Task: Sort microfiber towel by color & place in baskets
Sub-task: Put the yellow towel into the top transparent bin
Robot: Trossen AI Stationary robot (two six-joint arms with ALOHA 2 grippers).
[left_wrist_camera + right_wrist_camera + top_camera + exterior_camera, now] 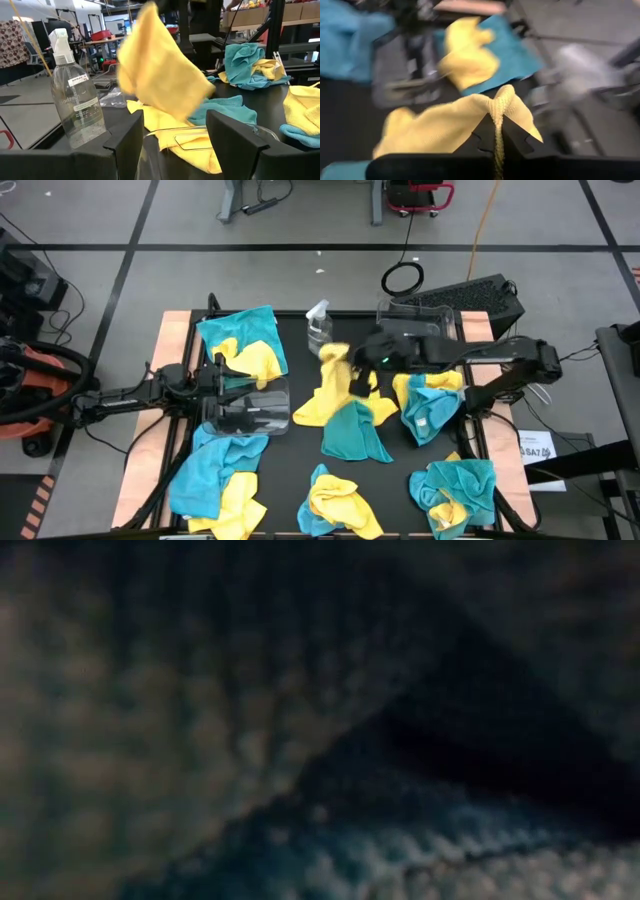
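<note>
- The right pincer (495,131) is pressed together on a yellow towel (445,122). The cloth is bunched up between its two fingers and hangs down from it, above the middle of the tabletop (300,445).
- Right under that pincer lie a teal towel (355,435) and more yellow cloth. Lift high enough that the hanging end does not drag them along.
- The left pincer (175,137) is spread apart. It waits well above the table, well off to the side of the right pincer, with nothing pinched. A clear basket (245,408) sits right in front of it.
- I think the step now is to carry the yellow towel over to a basket. The other clear basket, at the back right, looks like the near one.
- A spray bottle (318,325) stands close beside the right pincer. Swing the cloth wide of it, so it does not tip over.
- Move slowly. The hanging cloth swings, and it could catch on the basket wall or the other arm.
- Stop right over the basket. Go down until most of the cloth is inside, then let go.
- The other heaps of yellow and teal towels (450,490) lie all around, still mixed.
</note>
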